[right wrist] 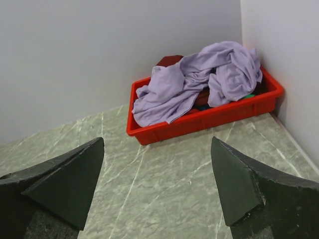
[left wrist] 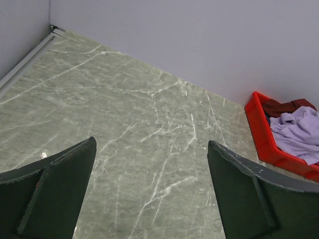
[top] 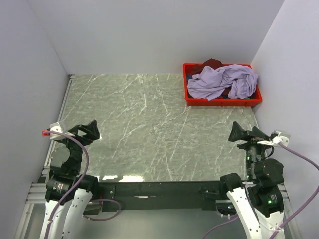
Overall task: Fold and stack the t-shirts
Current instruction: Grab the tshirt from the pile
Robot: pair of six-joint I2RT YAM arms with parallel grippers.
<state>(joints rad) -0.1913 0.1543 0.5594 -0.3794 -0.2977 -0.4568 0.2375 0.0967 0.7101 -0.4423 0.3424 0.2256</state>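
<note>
A crumpled lavender t-shirt (top: 222, 82) lies on top of a heap in the red crate (top: 219, 103) at the far right corner. A dark maroon t-shirt (top: 212, 63) shows under it at the back of the crate. A bit of green cloth (right wrist: 247, 96) peeks out beneath. My left gripper (top: 94, 130) is open and empty over the table's near left. My right gripper (top: 233, 132) is open and empty at the near right, in front of the crate. The right wrist view shows the lavender shirt (right wrist: 199, 79), the maroon shirt (right wrist: 169, 60) and the crate (right wrist: 209, 119).
The grey-green marble table (top: 149, 119) is walled in by white panels at the back and both sides. The crate (left wrist: 256, 129) stands close against the right wall. A metal rail (top: 67, 99) runs along the table's left edge.
</note>
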